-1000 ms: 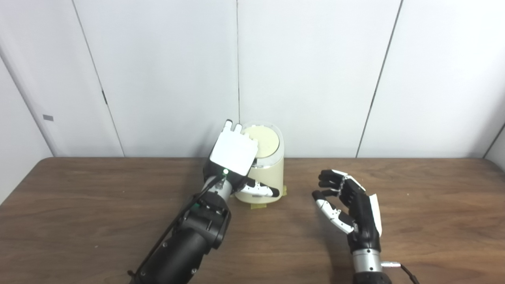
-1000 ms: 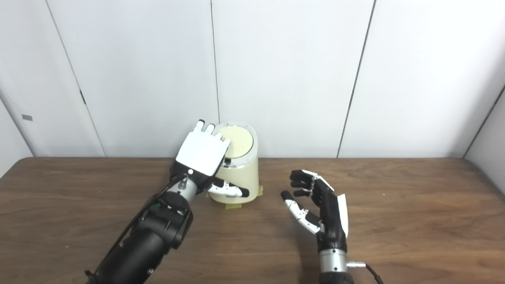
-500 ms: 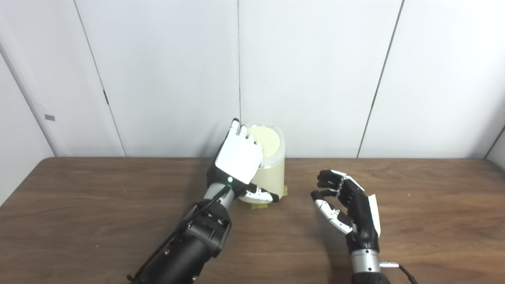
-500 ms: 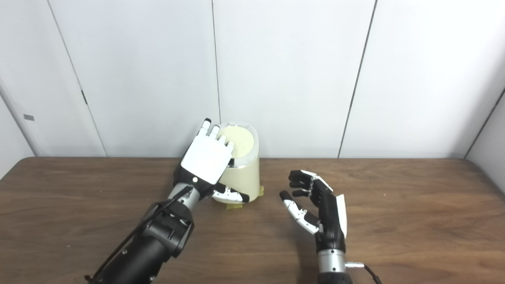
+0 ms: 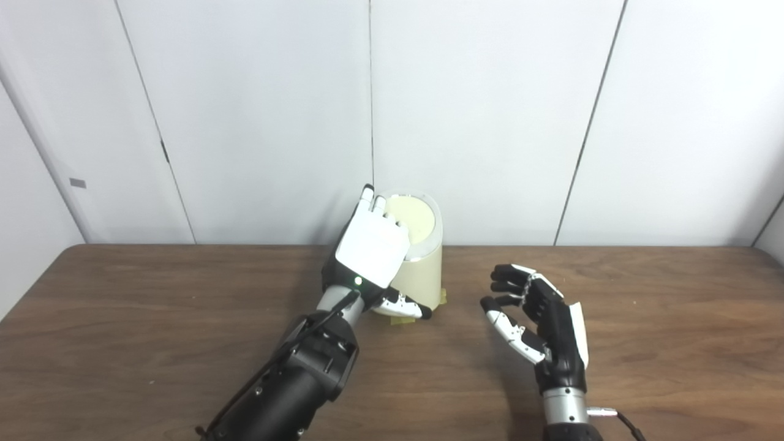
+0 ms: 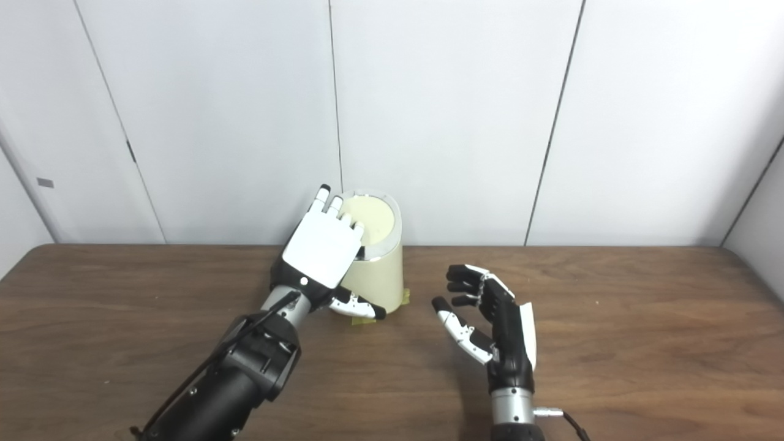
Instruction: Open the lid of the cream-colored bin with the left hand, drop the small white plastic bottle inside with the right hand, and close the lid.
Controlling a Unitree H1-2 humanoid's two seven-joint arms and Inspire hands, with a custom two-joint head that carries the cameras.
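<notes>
- Bin (image 5: pixel 416 269): cream-colored, rounded and taller than wide, its long axis upright; it stands at the far middle of the bench (image 5: pixel 153 318), close to the wall panels (image 5: pixel 490 122).
- Its lid (image 5: pixel 415 219) is a pale, matte disc set in a lighter rim, lying down on the bin's top and tilted a little toward the cameras.
- Yellowish tape (image 5: pixel 401 320) shows at the foot of the bin, on the near side.
- The left hand (image 5: pixel 372 248) is at the bin's left side, white back plate facing the cameras, fingers (image 6: pixel 323 199) spread and pointing up and away along the lid's left edge; they appear to touch that edge, and they grip nothing. Its thumb (image 5: pixel 404 304) lies low across the bin's near face.
- A green light (image 5: pixel 358 280) glows at the left wrist, and the black forearm (image 5: pixel 294 380) runs down to the near edge.
- The right hand (image 6: pixel 490 318) is to the right of the bin and nearer, well apart from it, palm turned left, fingers loosely curled and parted, empty.
- The small white bottle cannot be seen in either view.
- The bench is dark brown wood with visible grain; the wall panels behind are smooth and white with dark seams.
</notes>
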